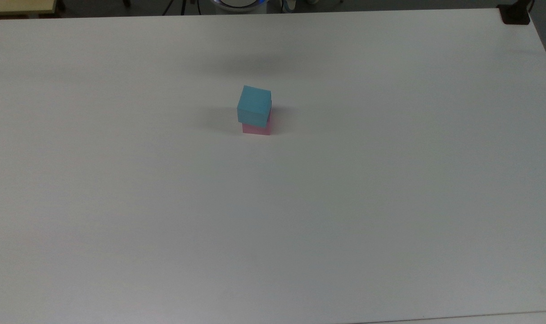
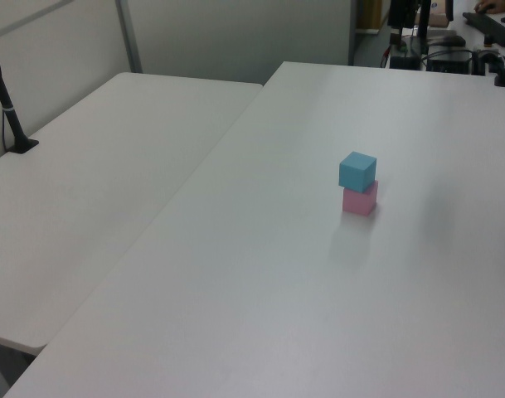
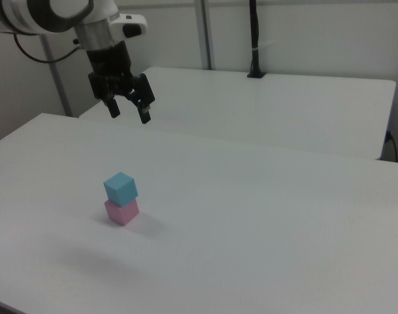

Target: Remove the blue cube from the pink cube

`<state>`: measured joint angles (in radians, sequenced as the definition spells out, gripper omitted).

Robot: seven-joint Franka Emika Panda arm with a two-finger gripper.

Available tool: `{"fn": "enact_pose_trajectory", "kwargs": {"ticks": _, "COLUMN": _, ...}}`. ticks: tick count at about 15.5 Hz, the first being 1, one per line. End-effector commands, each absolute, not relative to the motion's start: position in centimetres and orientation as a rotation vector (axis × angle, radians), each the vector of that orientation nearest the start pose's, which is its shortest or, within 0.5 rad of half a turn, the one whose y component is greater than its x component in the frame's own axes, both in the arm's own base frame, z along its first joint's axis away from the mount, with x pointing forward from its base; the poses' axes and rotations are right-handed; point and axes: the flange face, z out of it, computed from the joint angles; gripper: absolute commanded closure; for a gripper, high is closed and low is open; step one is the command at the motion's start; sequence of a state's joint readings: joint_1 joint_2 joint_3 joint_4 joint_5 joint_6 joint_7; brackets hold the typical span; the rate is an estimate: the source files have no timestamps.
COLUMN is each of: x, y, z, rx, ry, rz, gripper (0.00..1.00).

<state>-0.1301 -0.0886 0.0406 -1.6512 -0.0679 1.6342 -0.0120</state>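
Note:
The blue cube point(image 1: 254, 104) rests on top of the pink cube point(image 1: 256, 128) near the middle of the white table point(image 1: 390, 202), turned slightly askew to it. The same stack appears in the left view, blue cube point(image 2: 357, 171) over pink cube point(image 2: 360, 200). In the right view the blue cube point(image 3: 121, 188) sits on the pink cube point(image 3: 122, 212), and my gripper point(image 3: 129, 112) hangs open well above the table, behind and above the stack, holding nothing.
A second white table point(image 2: 86, 199) adjoins on the left view's left, carrying a black post point(image 2: 7, 108). A black clamp point(image 1: 515, 13) sits at the table's far right corner in the top view. Bare tabletop lies all around the stack.

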Motion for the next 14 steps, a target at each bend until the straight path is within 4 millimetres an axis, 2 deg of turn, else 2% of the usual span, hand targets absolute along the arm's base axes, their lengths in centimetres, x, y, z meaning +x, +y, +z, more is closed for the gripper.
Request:
{"fn": "enact_pose_trajectory", "kwargs": {"ticks": 1, "x": 53.03, "y": -4.88, "z": 64.15, "rx": -3.193, "ry": 0.089, "rz": -0.103, "gripper": 0.0}}
{"fn": "enact_pose_trajectory", "kwargs": {"ticks": 12, "x": 53.04, "y": -4.88, "z": 64.15, "rx": -3.193, "ry": 0.092, "rz": -0.103, "gripper": 0.0}}
{"fn": "enact_pose_trajectory", "kwargs": {"ticks": 14, "x": 53.17, "y": -4.38, "z": 63.98, "rx": -3.194, "ry": 0.062, "rz": -0.098, "gripper": 0.0}}
